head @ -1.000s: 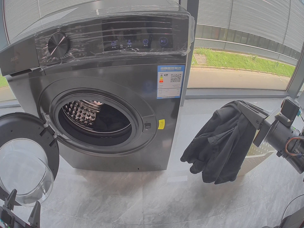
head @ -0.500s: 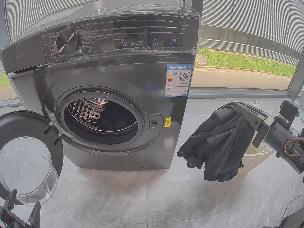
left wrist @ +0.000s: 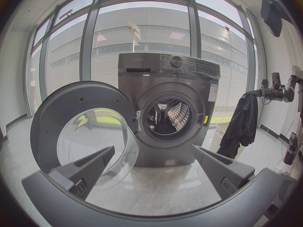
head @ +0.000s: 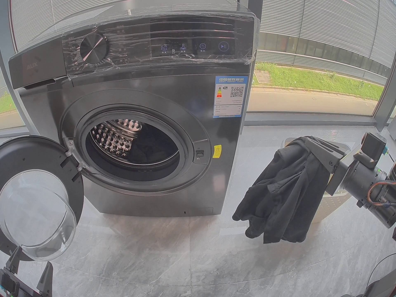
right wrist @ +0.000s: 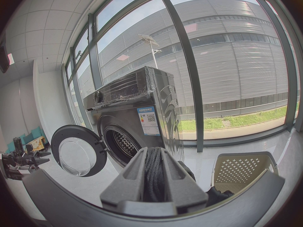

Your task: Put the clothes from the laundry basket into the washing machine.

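Washing machine [head: 136,104] fills the head view from about 9 to 12 o'clock, with its door [head: 37,203] swung right out toward 8 o'clock, so the drum [head: 132,145] is wide open. Next biggest is the dark garment [head: 284,194] at roughly 3 o'clock, dangling clear of the floor [head: 185,252] and well apart from the drum. Cream laundry basket [head: 330,205] sits on the floor just behind it. I can't see its bottom, so no idea if more is in there.

Right tool [head: 313,145] is clamped tight on a bunched fold at the top of the garment. Left tool [left wrist: 152,148] hangs at 7 o'clock near the door, fingers spread wide, nothing in them.

My read: pick-up done, carry-over and drop into the drum left. Dark patch inside the drum could be clothes or shadow, can't tell.
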Controlling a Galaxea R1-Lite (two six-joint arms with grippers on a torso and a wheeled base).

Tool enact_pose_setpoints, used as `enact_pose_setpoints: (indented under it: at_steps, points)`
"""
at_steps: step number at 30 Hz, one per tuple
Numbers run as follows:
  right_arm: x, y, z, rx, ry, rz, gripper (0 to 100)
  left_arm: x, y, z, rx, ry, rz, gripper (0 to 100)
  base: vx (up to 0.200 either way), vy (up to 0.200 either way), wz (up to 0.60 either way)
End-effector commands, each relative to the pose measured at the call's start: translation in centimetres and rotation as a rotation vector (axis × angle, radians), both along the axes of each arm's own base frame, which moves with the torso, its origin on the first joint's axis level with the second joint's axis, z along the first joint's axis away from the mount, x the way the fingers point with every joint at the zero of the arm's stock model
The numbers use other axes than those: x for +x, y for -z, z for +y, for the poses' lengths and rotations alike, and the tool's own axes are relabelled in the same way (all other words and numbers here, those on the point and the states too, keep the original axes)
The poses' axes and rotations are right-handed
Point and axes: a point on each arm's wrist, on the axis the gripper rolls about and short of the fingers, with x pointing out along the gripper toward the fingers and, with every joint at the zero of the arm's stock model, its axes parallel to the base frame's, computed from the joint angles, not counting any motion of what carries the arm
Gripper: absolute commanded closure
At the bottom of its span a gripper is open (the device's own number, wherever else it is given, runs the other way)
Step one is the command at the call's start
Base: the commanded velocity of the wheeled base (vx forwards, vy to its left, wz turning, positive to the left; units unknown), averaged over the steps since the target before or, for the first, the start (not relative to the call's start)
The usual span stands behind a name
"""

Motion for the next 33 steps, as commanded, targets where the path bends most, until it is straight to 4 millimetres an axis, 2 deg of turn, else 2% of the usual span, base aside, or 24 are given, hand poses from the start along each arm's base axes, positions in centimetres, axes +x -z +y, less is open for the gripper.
enact_pose_setpoints:
  at_steps: [1, 18, 33]
  points:
    - [0.06, 0.06, 0.04, -0.002, 0.0, 0.002, 100, -0.01, 0.49, 0.0, 0.0, 0.0, -0.001, 0, 0.0, 0.2, 0.0]
    - [0.1, 0.05, 0.07, -0.001, -0.001, 0.003, 100, -0.01, 0.49, 0.0, 0.001, 0.0, -0.001, 0, 0.0, 0.2, 0.0]
    - [0.37, 0.6, 0.3, -0.011, -0.006, 0.025, 100, -0.01, 0.49, 0.0, 0.0, 0.0, -0.001, 0, 0.0, 0.0, 0.0]
